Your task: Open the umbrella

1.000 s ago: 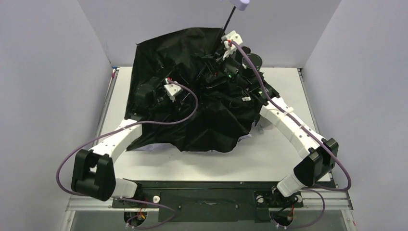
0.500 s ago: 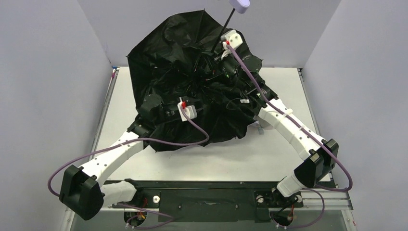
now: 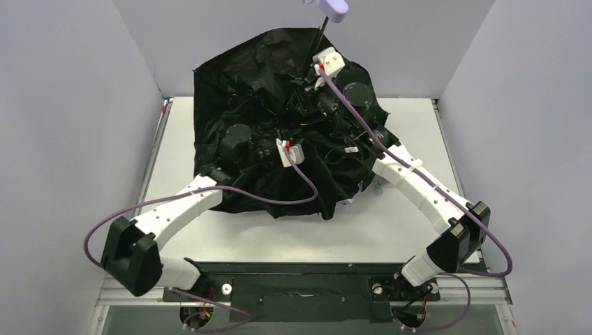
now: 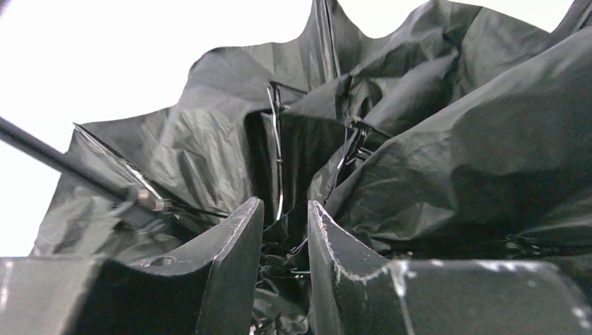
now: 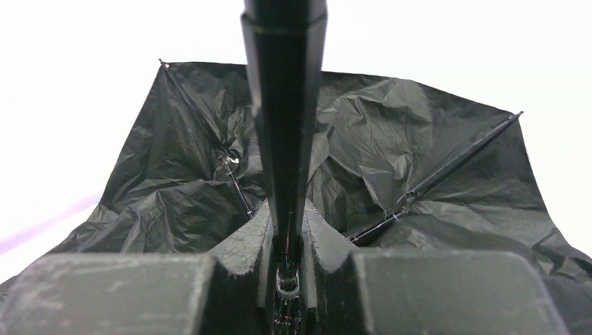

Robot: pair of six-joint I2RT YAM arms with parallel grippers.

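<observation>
The umbrella lies partly spread over the table's far half, its black lining facing up. Its lavender handle sticks up at the top on the thin black shaft. My right gripper is shut on the shaft, just below the handle in the top view. My left gripper is inside the canopy, its jaws partly open, facing a bundle of thin ribs and fabric near the hub. The lining fills the left wrist view. The pale outer side is hidden.
The white table shows in front of and to the right of the canopy. Grey walls close in the left, back and right. Purple cables trail from both wrists over the fabric.
The canopy has changed shape and risen. My left wrist has moved right, toward the hub. My right gripper has held the shaft and handle nearly still.
</observation>
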